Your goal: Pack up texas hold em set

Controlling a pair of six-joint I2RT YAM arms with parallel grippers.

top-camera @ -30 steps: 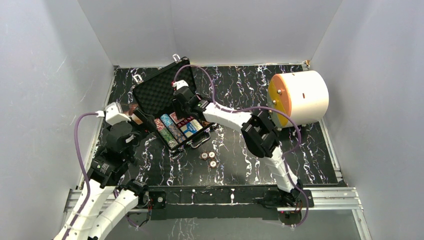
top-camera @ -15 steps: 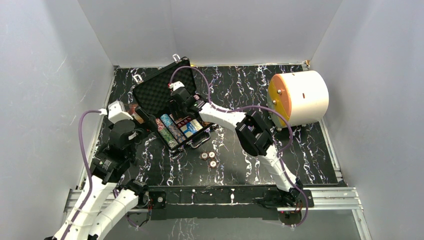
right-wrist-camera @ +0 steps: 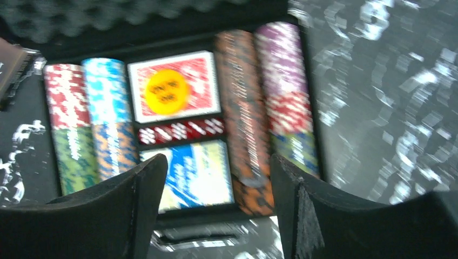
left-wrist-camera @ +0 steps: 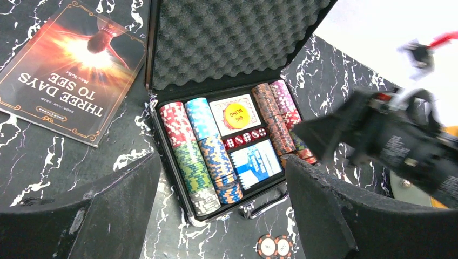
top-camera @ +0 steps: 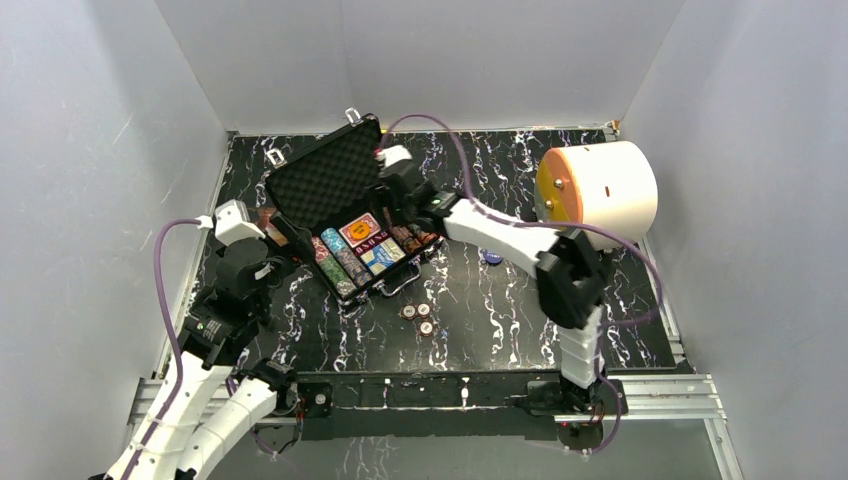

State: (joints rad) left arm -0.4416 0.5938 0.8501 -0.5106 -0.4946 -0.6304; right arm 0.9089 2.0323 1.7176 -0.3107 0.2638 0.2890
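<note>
The black case (top-camera: 338, 205) lies open, its foam lid (left-wrist-camera: 232, 38) propped up. Its tray holds rows of multicoloured chips (left-wrist-camera: 202, 148), a red deck with a yellow round button (left-wrist-camera: 233, 115) on it, red dice (left-wrist-camera: 246, 138) and a blue deck (left-wrist-camera: 255, 164); the right wrist view shows them blurred (right-wrist-camera: 173, 91). Three loose chips (top-camera: 420, 319) lie in front of the case. A blue button (top-camera: 491, 257) lies to the right. My right gripper (top-camera: 408, 205) (right-wrist-camera: 219, 162) is open and empty over the case's right edge. My left gripper (top-camera: 268, 266) (left-wrist-camera: 221, 162) is open and empty, left of the case.
A dark booklet (left-wrist-camera: 70, 70) lies left of the case. A big white cylinder with an orange face (top-camera: 597, 197) stands at the back right. White walls close in the marbled black table (top-camera: 500, 320) on three sides.
My right gripper has pulled back from inside the case toward its right edge, open and empty. The red deck with the yellow button now shows. The left arm has hardly moved.
</note>
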